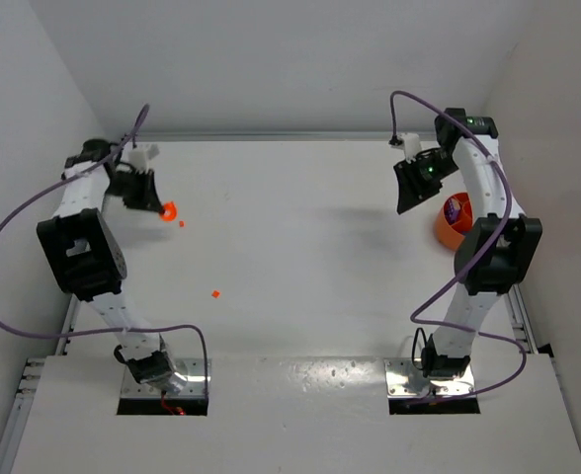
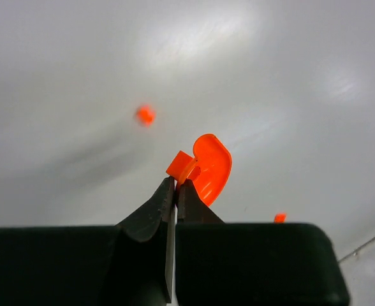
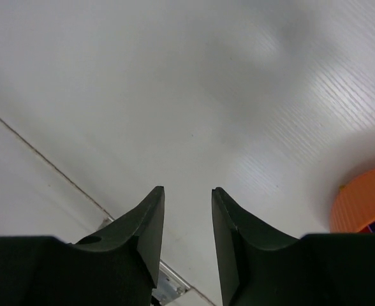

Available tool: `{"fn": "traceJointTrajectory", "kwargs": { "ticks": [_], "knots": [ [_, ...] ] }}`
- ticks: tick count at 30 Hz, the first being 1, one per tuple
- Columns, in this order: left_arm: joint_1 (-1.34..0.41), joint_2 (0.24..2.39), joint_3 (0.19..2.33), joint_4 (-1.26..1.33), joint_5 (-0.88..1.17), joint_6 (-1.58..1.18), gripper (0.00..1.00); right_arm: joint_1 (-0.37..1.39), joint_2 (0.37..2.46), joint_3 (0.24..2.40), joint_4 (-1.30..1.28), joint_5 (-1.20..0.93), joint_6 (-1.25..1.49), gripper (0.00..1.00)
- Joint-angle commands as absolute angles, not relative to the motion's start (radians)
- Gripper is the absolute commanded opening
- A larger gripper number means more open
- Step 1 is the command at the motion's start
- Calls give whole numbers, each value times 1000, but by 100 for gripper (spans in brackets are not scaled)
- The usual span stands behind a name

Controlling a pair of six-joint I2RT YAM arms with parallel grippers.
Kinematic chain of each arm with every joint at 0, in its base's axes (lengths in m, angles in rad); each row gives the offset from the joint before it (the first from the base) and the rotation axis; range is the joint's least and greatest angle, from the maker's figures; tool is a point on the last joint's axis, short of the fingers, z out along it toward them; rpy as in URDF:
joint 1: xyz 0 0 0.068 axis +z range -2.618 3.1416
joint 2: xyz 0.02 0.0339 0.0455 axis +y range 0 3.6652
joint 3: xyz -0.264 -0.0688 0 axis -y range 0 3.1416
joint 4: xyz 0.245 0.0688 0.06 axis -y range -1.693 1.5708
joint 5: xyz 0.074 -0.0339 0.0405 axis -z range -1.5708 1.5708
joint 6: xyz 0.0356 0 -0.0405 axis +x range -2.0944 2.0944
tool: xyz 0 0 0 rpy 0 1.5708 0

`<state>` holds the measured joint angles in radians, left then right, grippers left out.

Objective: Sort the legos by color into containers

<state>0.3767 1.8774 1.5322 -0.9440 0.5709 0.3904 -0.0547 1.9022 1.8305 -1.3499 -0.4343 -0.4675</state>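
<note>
My left gripper (image 2: 175, 183) is shut on the rim of a small orange round piece (image 2: 212, 171), which hangs tilted well above the table at the far left (image 1: 168, 210). An orange-red lego (image 2: 179, 164) shows right at the piece's rim by the fingertips. Two more orange-red legos lie loose on the table, one close to the piece (image 1: 182, 224) and one nearer the middle (image 1: 215, 293); in the left wrist view they are specks (image 2: 145, 115) (image 2: 280, 218). My right gripper (image 3: 187, 191) hangs open and empty at the far right (image 1: 407, 202).
A larger orange bowl (image 1: 445, 225) stands at the right edge beside the right arm, with purple legos (image 1: 458, 208) inside it; its rim shows in the right wrist view (image 3: 363, 203). White walls close in the table on three sides.
</note>
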Motion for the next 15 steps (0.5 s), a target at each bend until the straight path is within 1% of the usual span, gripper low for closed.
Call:
{"fn": "traceJointTrajectory", "kwargs": {
  "ticks": [1, 3, 5, 7, 8, 12, 15],
  "knots": [
    [214, 1882, 1728, -917, 640, 206, 0, -38, 1841, 1879, -1397, -610, -469, 36],
    [102, 1891, 1785, -881, 672, 105, 0, -38, 1812, 1839, -1397, -719, -479, 36],
    [28, 1901, 1810, -839, 730, 37, 0, -38, 1801, 1806, -1397, -837, -479, 36],
    [-76, 1888, 1798, -757, 796, -56, 0, -38, 1801, 1787, -1407, -899, -479, 36],
    [-112, 1888, 1783, -729, 796, -87, 0, -38, 1801, 1787, -1407, -943, -479, 37],
    [-320, 1821, 1747, -706, 772, -86, 0, -38, 1827, 1799, -1407, -1002, -479, 37],
    [-391, 1801, 1692, -706, 758, -77, 0, -38, 1836, 1790, -1359, -1048, -489, 37]
  ]
}}
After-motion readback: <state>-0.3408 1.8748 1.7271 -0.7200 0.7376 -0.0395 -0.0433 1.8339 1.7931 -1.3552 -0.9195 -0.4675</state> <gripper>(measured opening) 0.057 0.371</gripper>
